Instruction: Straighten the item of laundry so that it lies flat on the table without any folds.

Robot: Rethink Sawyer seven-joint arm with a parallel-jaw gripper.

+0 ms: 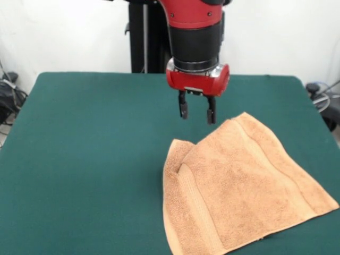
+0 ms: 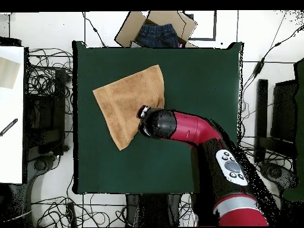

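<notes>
The orange-tan towel (image 1: 241,186) lies on the dark green table (image 1: 85,159), at the right front in the front view. Its left corner is folded over, making a ridge and a raised flap. In the overhead view the towel (image 2: 127,101) lies in the upper left part of the table (image 2: 202,77). My gripper (image 1: 197,112) hangs open and empty above the table, just beyond the towel's far edge, not touching it. In the overhead view the arm's head (image 2: 155,123) covers the gripper and the towel's lower right edge.
A cardboard box with dark blue cloth (image 2: 155,32) sits beyond the table's top edge in the overhead view. Cables and equipment lie around the table on the floor.
</notes>
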